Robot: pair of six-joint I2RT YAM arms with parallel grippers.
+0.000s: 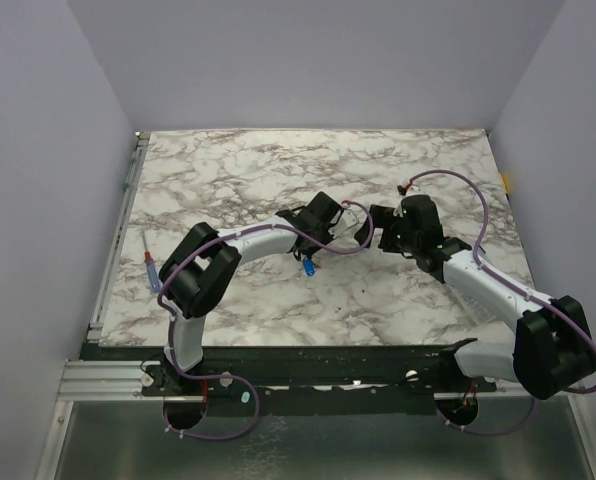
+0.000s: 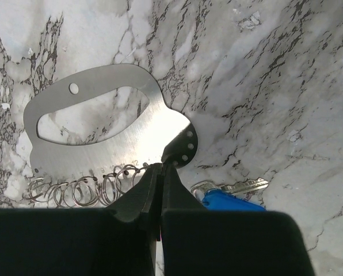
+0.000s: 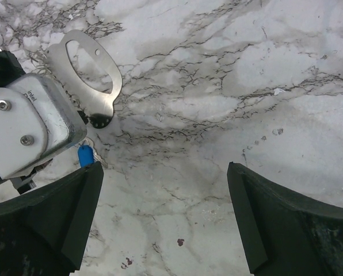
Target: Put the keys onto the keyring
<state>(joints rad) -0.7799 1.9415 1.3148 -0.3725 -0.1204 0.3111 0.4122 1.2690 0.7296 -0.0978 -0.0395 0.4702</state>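
Note:
A flat silvery metal plate (image 2: 102, 146) with a long cutout lies on the marble, with several thin wire keyrings (image 2: 82, 191) strung along its near edge and a black disc (image 2: 182, 150) at its corner. My left gripper (image 2: 160, 167) is shut, its tips pinching the plate's edge beside the disc. A blue-headed key (image 2: 229, 201) and a silvery key (image 2: 249, 186) lie just right of the fingers. The plate (image 3: 94, 72) and the blue key (image 3: 86, 155) also show in the right wrist view. My right gripper (image 3: 164, 168) is open wide and empty over bare marble, to the right of them.
A red-and-blue-handled screwdriver (image 1: 152, 268) lies near the table's left edge. Both arms meet at mid-table, left gripper (image 1: 320, 222) facing right gripper (image 1: 380, 232), with the blue key (image 1: 307, 267) just in front. Walls close the table's three far sides.

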